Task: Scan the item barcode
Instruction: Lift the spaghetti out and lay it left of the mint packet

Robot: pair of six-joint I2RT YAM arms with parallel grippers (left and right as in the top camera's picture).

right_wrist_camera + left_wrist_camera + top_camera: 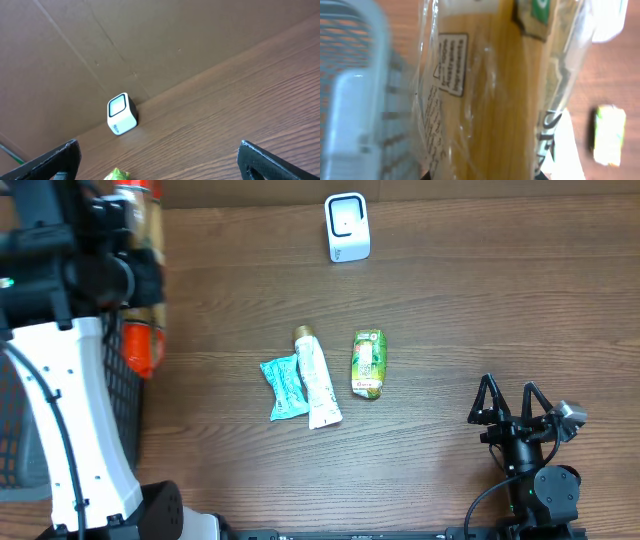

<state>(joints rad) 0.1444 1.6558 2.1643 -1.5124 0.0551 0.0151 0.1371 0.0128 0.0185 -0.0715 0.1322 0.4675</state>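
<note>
— Two grippers, you ask: what's the left one got?
— By the basket (355, 100), your left gripper (130, 260) is clamped on the pasta pack (490, 100) (label blurred). Your right gripper (510, 402) gapes, holding nothing.
— On the table (480, 300)?
— Tube (318, 380), teal packet (285, 387), green packet (368, 363), with the scanner (347, 227) well beyond them.

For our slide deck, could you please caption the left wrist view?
Spaghetti packet fills the frame, mesh basket at left, green packet at right.

A mock shop checkout — barcode scanner (347, 227), groceries (368, 363), mesh basket (125, 395) on a wooden table (480, 310).
</note>
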